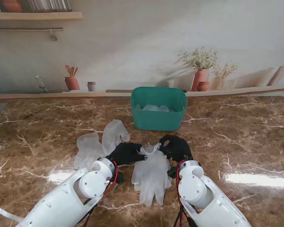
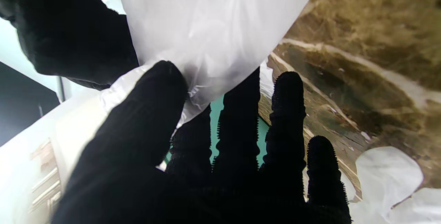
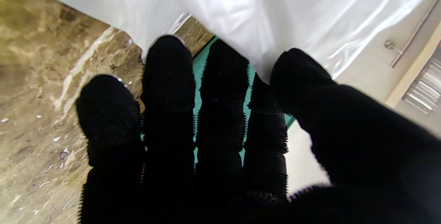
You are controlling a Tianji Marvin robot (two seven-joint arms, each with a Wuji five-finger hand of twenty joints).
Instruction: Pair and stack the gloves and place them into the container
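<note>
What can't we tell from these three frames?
- Stand view: how many gloves lie in the green container; its wall hides most of them.
- Stand view: whether the stack between the left hand and right hand holds one glove or two; layers overlap.
- Wrist views: fingertip contact, hidden by white film.

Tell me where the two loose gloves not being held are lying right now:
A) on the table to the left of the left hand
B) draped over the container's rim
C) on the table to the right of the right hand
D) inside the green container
A: the two loose gloves lie flat on the table, left of the left hand, outside the green container.
</note>
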